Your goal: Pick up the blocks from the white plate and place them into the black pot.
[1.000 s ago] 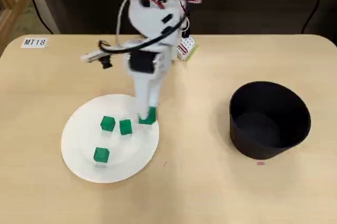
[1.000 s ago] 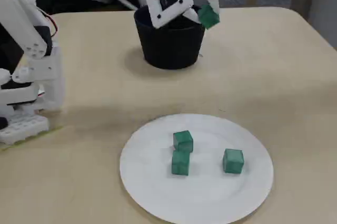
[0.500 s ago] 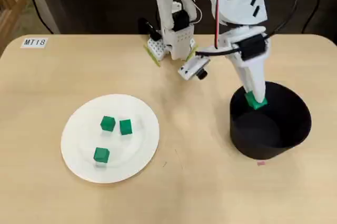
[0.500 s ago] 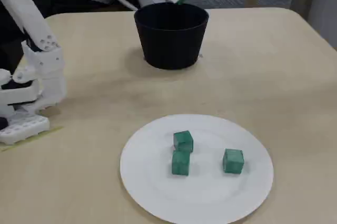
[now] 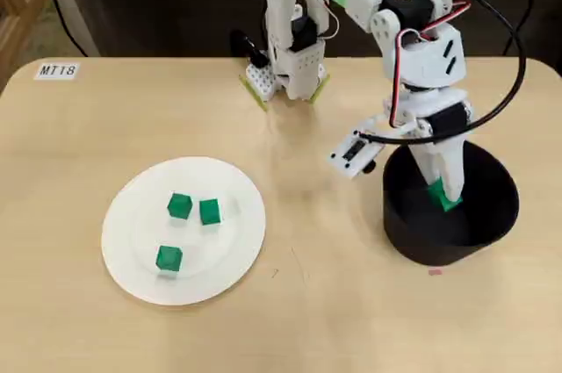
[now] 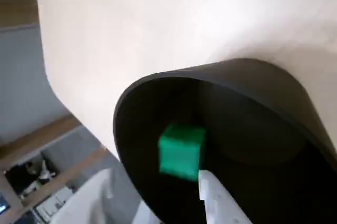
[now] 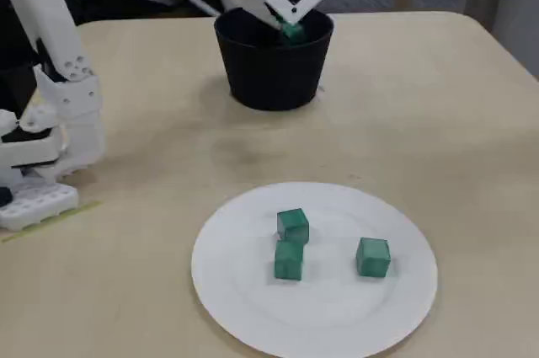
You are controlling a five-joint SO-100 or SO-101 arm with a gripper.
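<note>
Open desk (image 5: 334, 303) is lying between white plate (image 5: 132, 281) and black pot (image 5: 413, 246); the arm base (image 5: 285, 79) is standing at the far edge; the end effector (image 5: 446, 199) is occupying the pot's mouth.

You have four green blocks (image 5: 179, 206) (image 5: 209, 211) (image 5: 169, 258) (image 5: 443, 197) in the overhead view. One white plate (image 5: 133, 215). One black pot (image 5: 492, 215), one arm (image 5: 413, 31).

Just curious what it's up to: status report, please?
Gripper over black pot, green block between its fingers. Three blocks left on white plate. Nothing blocking.
</note>
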